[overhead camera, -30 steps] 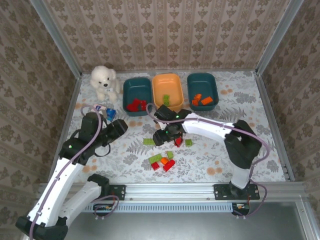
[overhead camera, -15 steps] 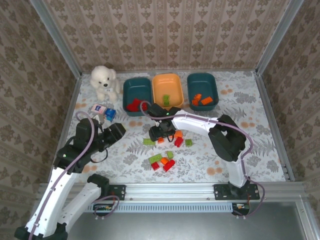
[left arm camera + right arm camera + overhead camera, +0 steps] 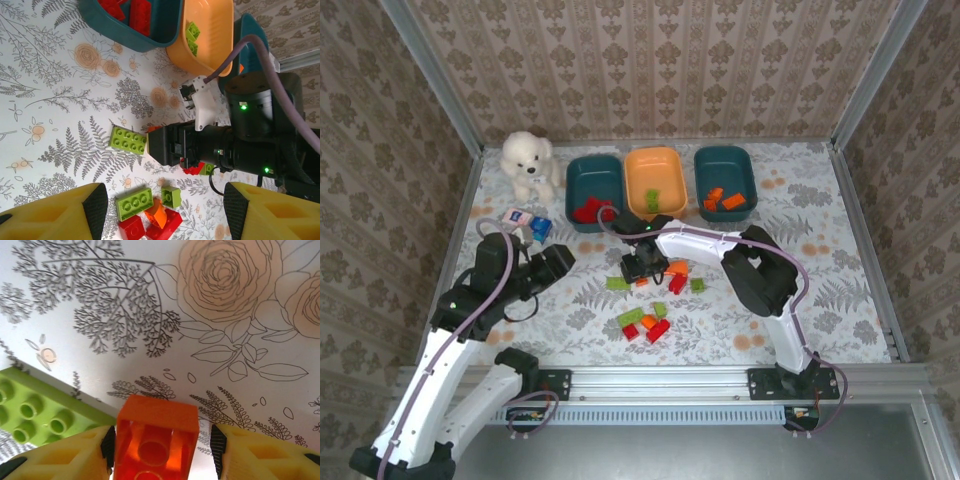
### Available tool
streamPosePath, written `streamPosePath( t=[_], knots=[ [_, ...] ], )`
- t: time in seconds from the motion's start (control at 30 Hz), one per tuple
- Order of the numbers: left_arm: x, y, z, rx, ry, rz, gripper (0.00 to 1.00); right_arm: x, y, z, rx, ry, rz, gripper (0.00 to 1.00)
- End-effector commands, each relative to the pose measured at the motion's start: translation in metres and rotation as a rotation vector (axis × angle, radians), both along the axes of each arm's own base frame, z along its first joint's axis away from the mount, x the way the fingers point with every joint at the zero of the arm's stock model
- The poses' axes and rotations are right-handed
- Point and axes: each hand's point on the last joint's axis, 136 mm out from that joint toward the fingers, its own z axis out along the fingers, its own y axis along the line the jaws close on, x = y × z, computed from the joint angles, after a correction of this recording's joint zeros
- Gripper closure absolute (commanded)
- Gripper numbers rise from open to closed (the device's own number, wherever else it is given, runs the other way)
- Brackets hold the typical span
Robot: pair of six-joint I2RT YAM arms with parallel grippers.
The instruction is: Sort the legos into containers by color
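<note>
My right gripper is low over the table, open, its fingers astride an orange lego; the left pad touches it and a thin gap shows at the right pad. From above, this gripper sits beside a green lego. My left gripper is open and holds nothing, hovering at the left. A cluster of green, red and orange legos lies below it. The left teal container holds red legos, the orange container green ones, the right teal container orange ones.
A white plush bear sits at the back left, with a small blue-white object in front of it. More red, orange and green legos lie just right of the right gripper. Wallpapered walls fence the table.
My right gripper has slid a little to the left, over the orange lego by the green one, and its elbow has swung left. The left arm has barely shifted.
</note>
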Motion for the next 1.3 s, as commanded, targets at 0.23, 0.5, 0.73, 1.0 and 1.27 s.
streamPosePath(
  t=[0.23, 0.5, 0.73, 1.0, 1.27],
  knots=[
    [0.006, -0.007, 0.005, -0.04, -0.017, -0.004, 0.34, 0.006, -0.008, -0.001, -0.058, -0.01, -0.01, 0.54],
    [0.011, -0.016, 0.007, -0.044, -0.023, -0.044, 0.34, 0.016, -0.003, 0.039, -0.001, -0.097, -0.007, 0.69],
    [0.027, -0.058, 0.025, -0.094, -0.083, -0.179, 0.34, 0.049, -0.045, 0.122, 0.071, -0.238, -0.112, 0.7],
    [0.065, -0.142, 0.045, -0.106, -0.119, -0.387, 0.34, 0.139, -0.166, 0.145, 0.067, -0.322, -0.38, 0.7],
    [0.101, -0.186, 0.046, -0.123, -0.107, -0.461, 0.34, 0.232, -0.247, 0.115, 0.043, -0.337, -0.618, 0.7]
  ],
)
